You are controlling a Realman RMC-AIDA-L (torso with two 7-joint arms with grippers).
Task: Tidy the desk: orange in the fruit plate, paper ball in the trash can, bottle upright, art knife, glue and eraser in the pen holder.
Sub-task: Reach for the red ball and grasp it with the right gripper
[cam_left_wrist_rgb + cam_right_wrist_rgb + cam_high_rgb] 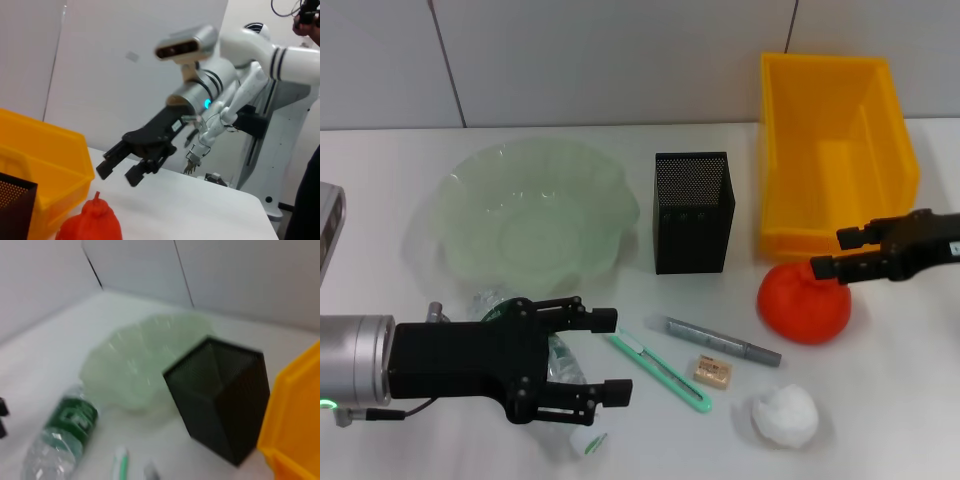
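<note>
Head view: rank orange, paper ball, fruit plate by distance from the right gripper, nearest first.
From the right gripper:
1. orange, just below the fingers.
2. paper ball, nearer the table's front edge.
3. fruit plate, far across on the left side.

Fruit plate (532,216) left of pen holder (692,211); trash can (832,150) right; orange (804,303) before trash can; paper ball (785,414) nearest.

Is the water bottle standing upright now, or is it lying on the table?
Lying down. The bottle rests on its side on the table, under the open left gripper, cap toward the front edge.
</note>
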